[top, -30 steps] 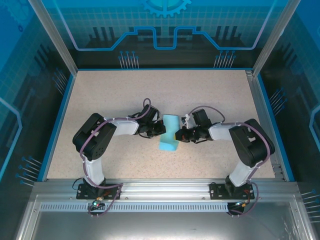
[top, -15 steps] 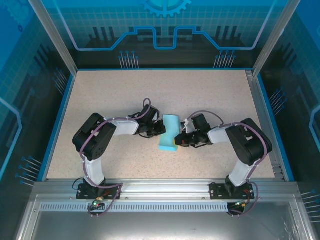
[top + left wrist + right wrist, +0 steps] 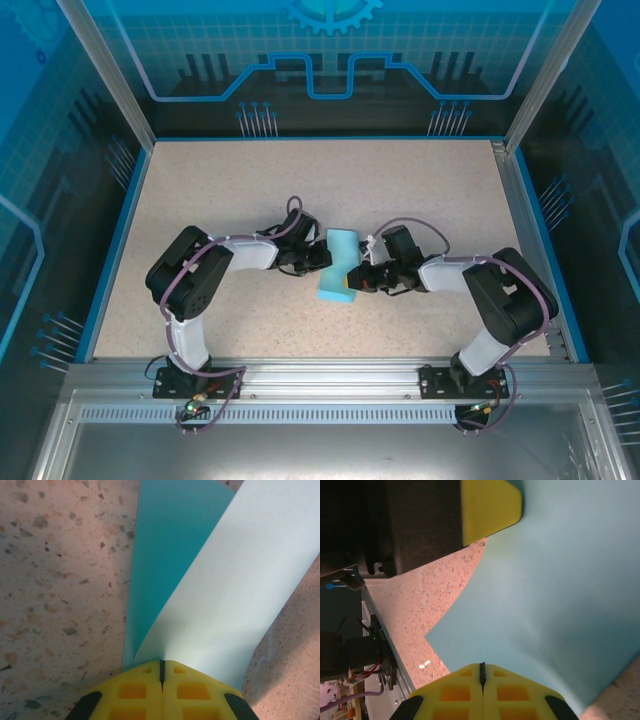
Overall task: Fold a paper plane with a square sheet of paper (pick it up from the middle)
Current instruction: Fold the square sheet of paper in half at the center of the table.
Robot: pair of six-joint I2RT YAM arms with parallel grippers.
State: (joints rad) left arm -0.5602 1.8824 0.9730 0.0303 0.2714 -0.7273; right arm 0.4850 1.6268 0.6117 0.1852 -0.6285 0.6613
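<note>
A speckled table [image 3: 200,200] is being seen from above. The left arm [image 3: 190,275] and right arm [image 3: 500,295] are being bent at the elbow and reached low toward the middle. Between them, the sheet of paper [image 3: 340,265], light blue and partly folded, is being held at the table's centre, possibly just resting on it. The left gripper [image 3: 161,667] is being pinched tight on its left edge, the right gripper [image 3: 481,670] on its near right edge. Pulled apart, the thin paper could be torn. An uneven pull could be skewing the crease.
</note>
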